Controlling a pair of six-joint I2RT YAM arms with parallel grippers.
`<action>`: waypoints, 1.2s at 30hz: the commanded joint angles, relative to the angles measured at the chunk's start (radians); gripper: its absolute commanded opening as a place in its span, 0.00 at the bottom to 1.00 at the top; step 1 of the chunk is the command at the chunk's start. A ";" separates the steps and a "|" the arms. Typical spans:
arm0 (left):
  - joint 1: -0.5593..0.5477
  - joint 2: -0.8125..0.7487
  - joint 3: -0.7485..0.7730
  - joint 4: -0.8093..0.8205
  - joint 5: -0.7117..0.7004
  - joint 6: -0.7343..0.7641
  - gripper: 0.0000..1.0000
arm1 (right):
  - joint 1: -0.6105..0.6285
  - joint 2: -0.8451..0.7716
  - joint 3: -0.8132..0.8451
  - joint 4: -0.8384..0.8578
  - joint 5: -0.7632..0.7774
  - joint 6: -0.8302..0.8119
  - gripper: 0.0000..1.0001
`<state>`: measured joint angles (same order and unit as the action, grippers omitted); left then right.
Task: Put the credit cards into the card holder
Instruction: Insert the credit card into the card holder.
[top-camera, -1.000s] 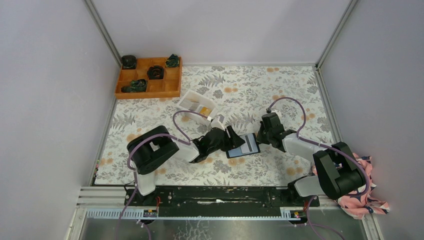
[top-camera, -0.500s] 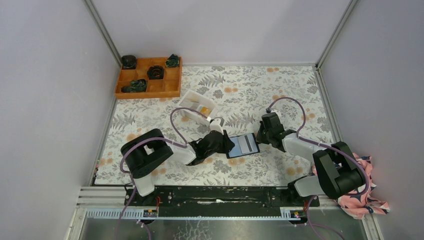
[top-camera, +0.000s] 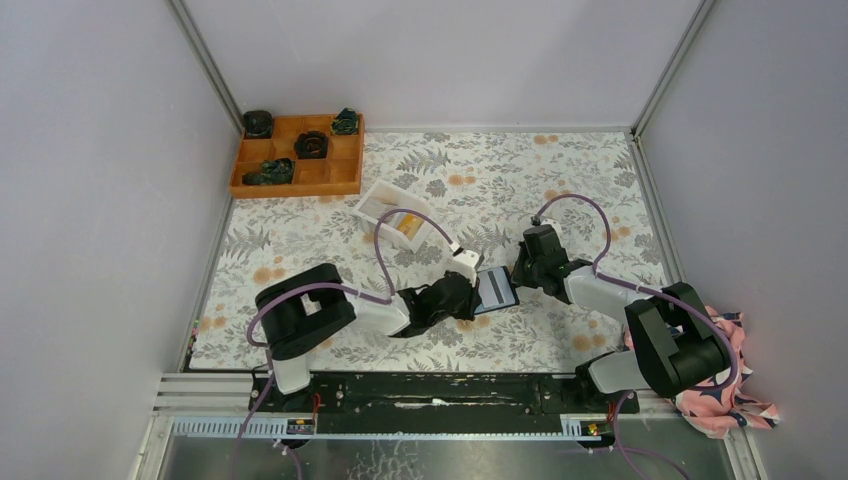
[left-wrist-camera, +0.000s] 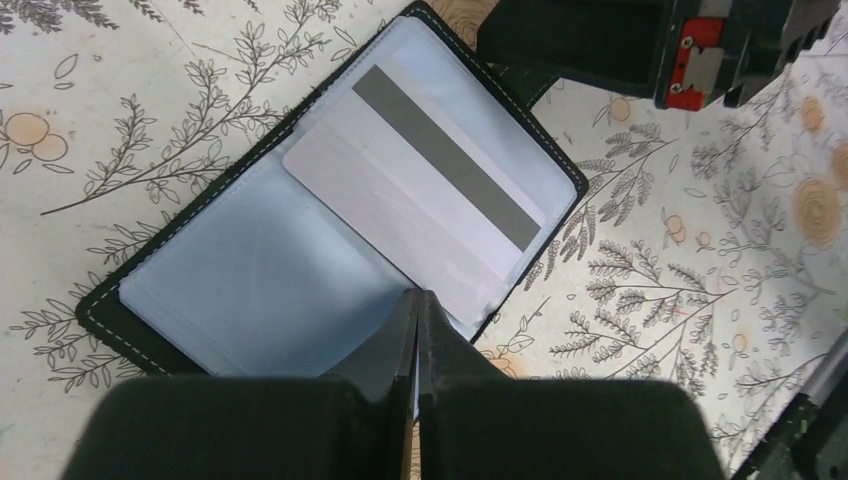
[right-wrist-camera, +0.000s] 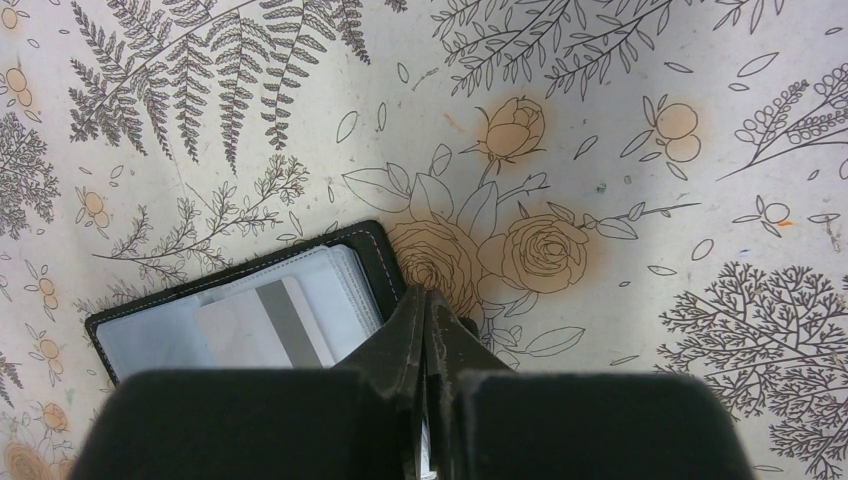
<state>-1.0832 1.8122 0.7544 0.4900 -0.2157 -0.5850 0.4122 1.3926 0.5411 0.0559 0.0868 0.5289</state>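
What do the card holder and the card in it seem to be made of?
The card holder: probably black leather or imitation, matte, pale stitching along its edge. The card: likely thin smooth plastic, whitish, with a dark grey stripe.

A counter (top-camera: 560, 180) printed with ferns and flowers lies between grey walls. At its far left corner stands an orange compartmented box (top-camera: 340, 172) with small dark items (top-camera: 311, 145) in some cells, and a white tray (top-camera: 378, 200) sits askew nearer the middle. A pink flowered cloth (top-camera: 735, 405) is bunched beyond the near right corner.
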 joint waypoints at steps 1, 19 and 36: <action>-0.022 0.041 0.052 -0.070 -0.079 0.080 0.00 | 0.001 0.015 0.002 -0.027 -0.017 0.001 0.00; -0.041 0.084 0.078 -0.084 -0.177 0.111 0.00 | 0.000 0.012 -0.001 -0.025 -0.024 -0.001 0.00; -0.041 0.132 0.100 0.029 -0.186 0.138 0.00 | 0.000 0.012 -0.002 -0.023 -0.033 0.000 0.00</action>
<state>-1.1233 1.8999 0.8364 0.4927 -0.3824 -0.4812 0.4122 1.3926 0.5411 0.0563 0.0853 0.5289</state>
